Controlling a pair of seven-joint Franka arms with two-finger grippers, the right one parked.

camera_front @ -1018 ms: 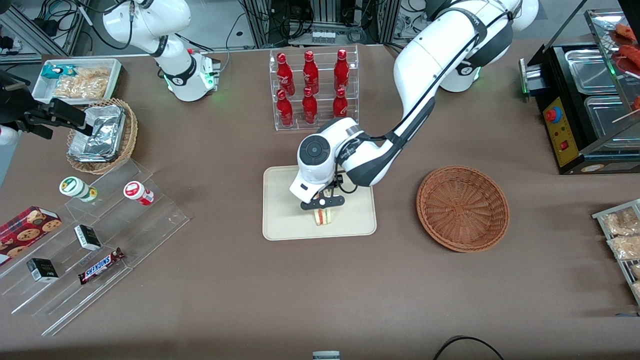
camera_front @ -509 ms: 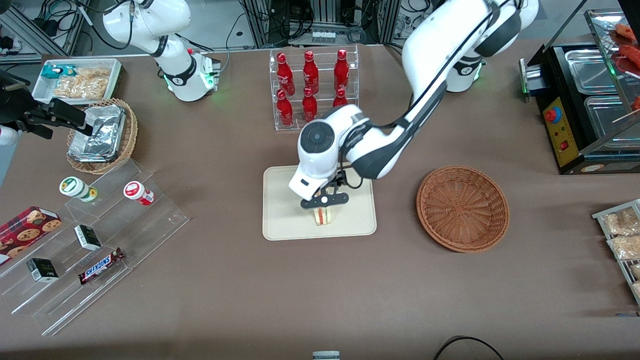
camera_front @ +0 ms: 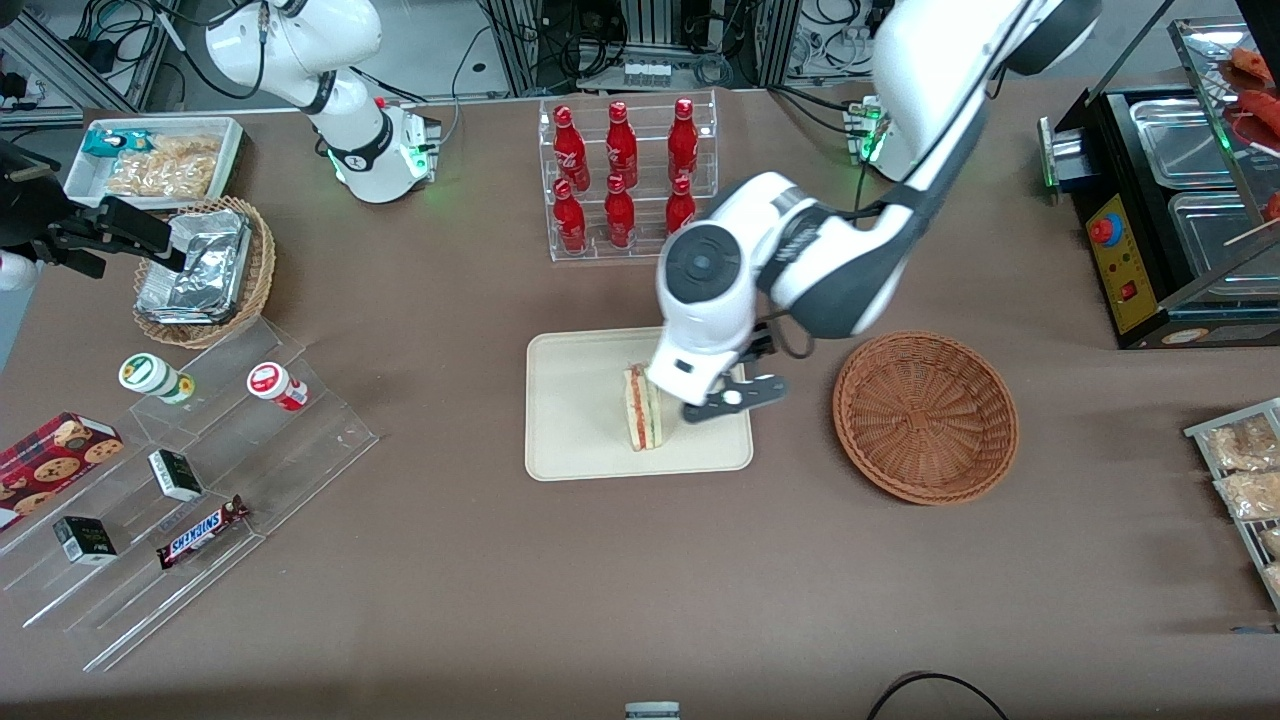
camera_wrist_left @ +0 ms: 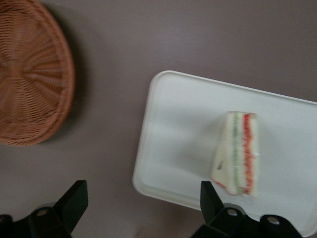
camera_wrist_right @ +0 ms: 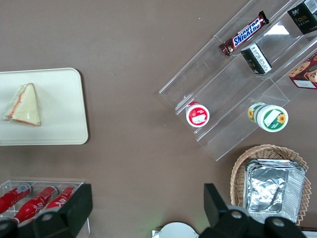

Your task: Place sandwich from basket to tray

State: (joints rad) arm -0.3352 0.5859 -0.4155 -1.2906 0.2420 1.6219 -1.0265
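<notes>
A sandwich (camera_front: 643, 407) stands on its edge on the cream tray (camera_front: 575, 440), its red, green and white layers facing up. The left arm's gripper (camera_front: 733, 397) hangs above the tray's rim on the side toward the brown wicker basket (camera_front: 925, 415), its fingers (camera_wrist_left: 73, 201) spread wide and holding nothing, clear of the sandwich. The basket sits just beside the tray, toward the working arm's end of the table (camera_front: 500, 580).

The front view looks down across the whole table. Both wrist views face straight down from closer, sharing the tray (camera_front: 570, 440) (camera_wrist_left: 173, 148) (camera_wrist_right: 59, 99) and sandwich (camera_front: 643, 408) (camera_wrist_left: 237, 153) (camera_wrist_right: 24, 105).
</notes>
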